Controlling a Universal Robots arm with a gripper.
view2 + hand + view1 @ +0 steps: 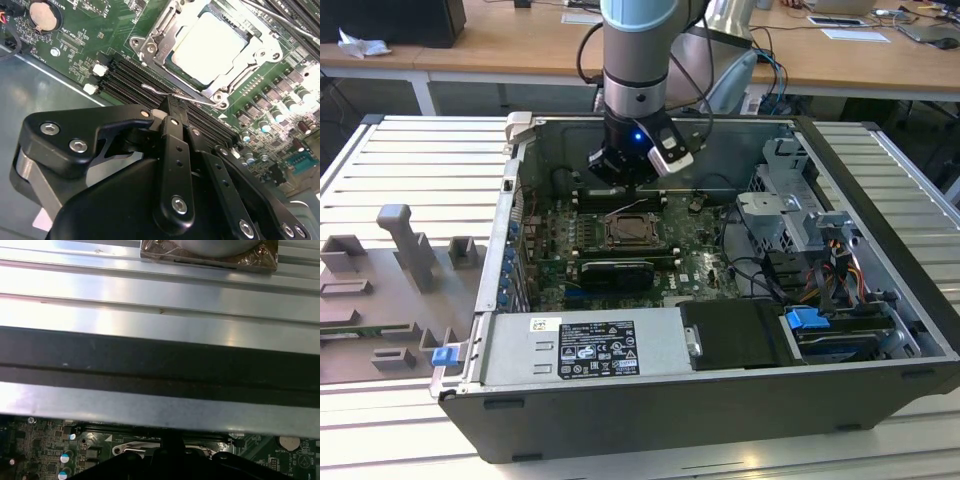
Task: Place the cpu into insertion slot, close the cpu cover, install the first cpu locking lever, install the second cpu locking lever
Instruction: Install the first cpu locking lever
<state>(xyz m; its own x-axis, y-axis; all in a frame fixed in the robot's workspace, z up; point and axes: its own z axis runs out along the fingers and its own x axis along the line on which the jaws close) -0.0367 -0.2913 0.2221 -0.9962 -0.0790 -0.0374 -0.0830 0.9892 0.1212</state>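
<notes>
Second wrist view: the cpu point(209, 46) sits in the slot point(165, 50) under the cover point(176, 24). The gripper point(172, 107) fingers are together at a thin lever point(185, 96).

from my exterior view the arm's wrist hides the far edge of the motherboard point(620, 262), and the insertion slot point(629, 231) is too small to read. in the second wrist view, the picture's edge crops the cpu cover point(165, 37), but the gripper's own fingertips are in view.
</notes>
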